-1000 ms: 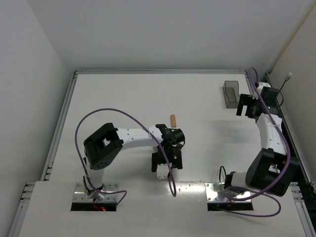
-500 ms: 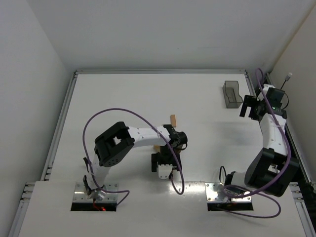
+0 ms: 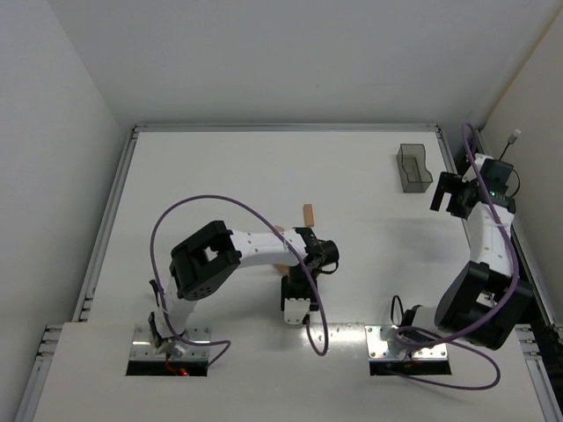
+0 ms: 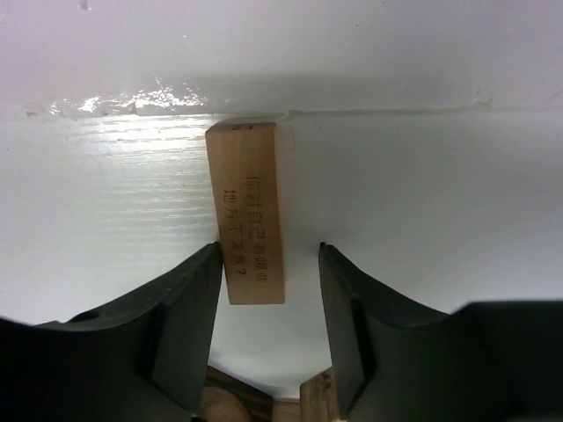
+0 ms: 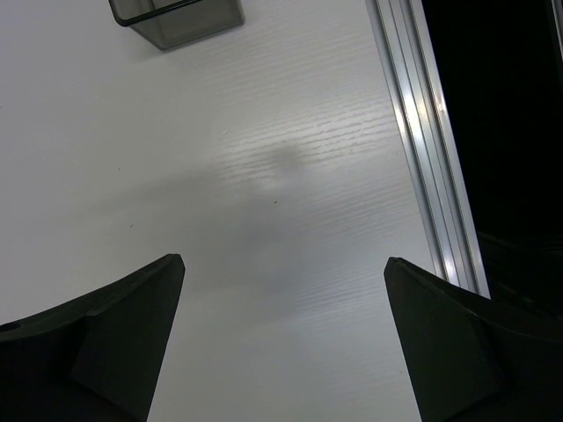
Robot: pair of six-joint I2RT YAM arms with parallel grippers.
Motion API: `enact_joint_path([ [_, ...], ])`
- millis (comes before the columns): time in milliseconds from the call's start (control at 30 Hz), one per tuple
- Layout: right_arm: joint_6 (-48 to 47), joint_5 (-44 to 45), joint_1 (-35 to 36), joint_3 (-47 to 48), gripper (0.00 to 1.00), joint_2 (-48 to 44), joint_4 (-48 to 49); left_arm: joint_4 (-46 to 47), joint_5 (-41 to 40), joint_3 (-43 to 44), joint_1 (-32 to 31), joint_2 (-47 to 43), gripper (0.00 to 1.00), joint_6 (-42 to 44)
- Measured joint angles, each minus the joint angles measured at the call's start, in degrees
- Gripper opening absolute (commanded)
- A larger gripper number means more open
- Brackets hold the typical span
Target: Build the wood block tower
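Observation:
In the left wrist view a long light tan wood block (image 4: 251, 215) with printed characters lies flat on the white table. Its near end sits between the fingertips of my closing left gripper (image 4: 268, 255), close to the left finger (image 4: 189, 308). Bits of dark brown wood (image 4: 230, 403) and tan wood (image 4: 317, 397) show at the bottom edge behind the jaws. In the top view my left gripper (image 3: 297, 301) points at the near edge and hides that block. Another tan block (image 3: 308, 214) sits mid-table. My right gripper (image 3: 452, 192) is open and empty over bare table (image 5: 281, 264).
The smoky translucent bin (image 3: 412, 167) stands at the back right, also at the top of the right wrist view (image 5: 176, 18). An aluminium rail (image 5: 422, 149) runs along the table's right edge. The table's near edge seam (image 4: 396, 110) lies just beyond the block.
My left gripper has swung toward the near edge and turned, now over the block. My right gripper has drifted a little to the right, away from the bin.

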Motion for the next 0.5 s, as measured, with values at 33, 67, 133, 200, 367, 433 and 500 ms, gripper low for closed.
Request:
enact_joint_path([
  [33, 0.0, -0.1, -0.2, 0.0, 0.95, 0.0, -0.1, 0.0, 0.0, 0.2, -0.2, 0.0, 0.37, 0.0],
  [67, 0.0, -0.2, -0.3, 0.0, 0.95, 0.0, -0.1, 0.0, 0.0, 0.5, -0.2, 0.1, 0.29, 0.0],
  [133, 0.0, -0.5, -0.6, 0.0, 0.95, 0.0, -0.1, 0.0, 0.0, 1.1, -0.3, 0.3, 0.23, 0.0],
  [200, 0.1, -0.7, -0.9, 0.0, 0.95, 0.0, -0.2, 0.0, 0.0, 1.9, -0.4, 0.8, 0.02, 0.0],
  [367, 0.2, -1.2, -1.4, 0.0, 0.95, 0.0, -0.2, 0.6, 0.0, 2.5, -0.4, 1.0, 0.0, 0.2],
  [433, 0.1, -1.4, -1.4, 0.0, 0.94, 0.0, -0.2, 1.1, 0.0, 2.8, -0.4, 1.2, 0.0, -0.2],
  [500, 0.2, -1.8, -1.4, 0.0, 0.94, 0.1, -0.2, 2.0, 0.1, 2.8, -0.4, 1.2, 0.0, -2.4],
])
